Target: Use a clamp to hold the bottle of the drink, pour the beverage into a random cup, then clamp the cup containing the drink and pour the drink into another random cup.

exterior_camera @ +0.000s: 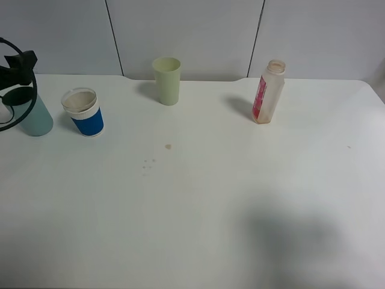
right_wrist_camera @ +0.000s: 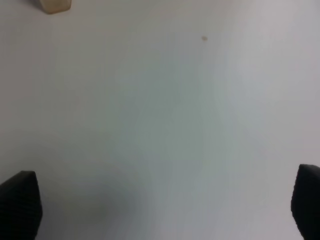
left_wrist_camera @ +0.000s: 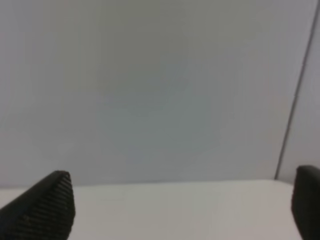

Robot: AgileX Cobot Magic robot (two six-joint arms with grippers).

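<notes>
Three cups and one bottle are standing on a broad white table (exterior_camera: 198,205), which is filling most of the exterior high view beneath a pale panelled wall (exterior_camera: 186,30). Next in size, the bottle (exterior_camera: 268,92) is standing upright and uncapped toward the far right, its red label facing left. Well apart from it, a pale green cup (exterior_camera: 167,80) is sitting near the far edge at centre, while a blue-and-white cup (exterior_camera: 83,112) is resting toward the far left, just beside a teal cup (exterior_camera: 35,113). Part of the left arm (exterior_camera: 17,81) is showing at the left edge over the teal cup. The left gripper (left_wrist_camera: 182,210) is holding its fingers wide apart with nothing between them, facing the wall. The right gripper (right_wrist_camera: 165,205) is likewise gaping wide over bare tabletop, gripping nothing. Smallest of all, a few brownish drops (exterior_camera: 168,146) are dotting the table in front of the green cup.
</notes>
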